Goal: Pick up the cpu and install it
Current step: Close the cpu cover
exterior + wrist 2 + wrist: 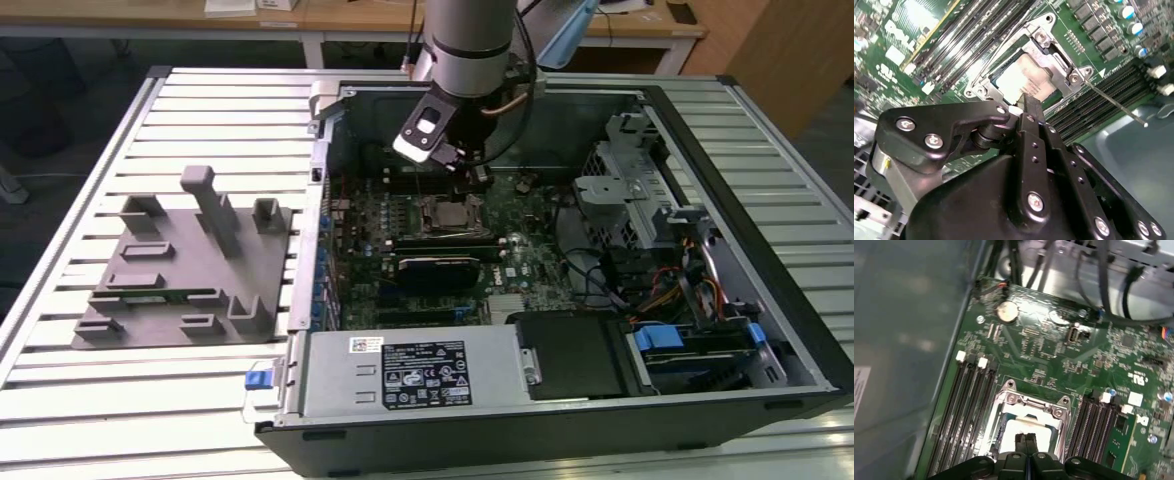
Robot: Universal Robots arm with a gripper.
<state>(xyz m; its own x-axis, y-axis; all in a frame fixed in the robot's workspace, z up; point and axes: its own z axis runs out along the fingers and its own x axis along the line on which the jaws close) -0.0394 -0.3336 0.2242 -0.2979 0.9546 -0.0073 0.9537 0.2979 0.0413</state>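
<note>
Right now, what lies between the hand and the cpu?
Nothing shows between them: in both wrist views the hand hangs right over the cpu in the socket.

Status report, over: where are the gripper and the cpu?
Gripper shut, tips over the socket. Cpu lying flat inside it. Retention lever swung out alongside.

Likely lab: slatted metal bench [80,400], opened PC tower [534,440] (wooden desks [360,20] behind).

The cpu [1026,426] lies in the socket [1030,401] on the motherboard [1054,357]. Memory slots [966,407] lie along both sides of the socket. The gripper [1026,441] stands directly over the socket, at the cpu.
</note>
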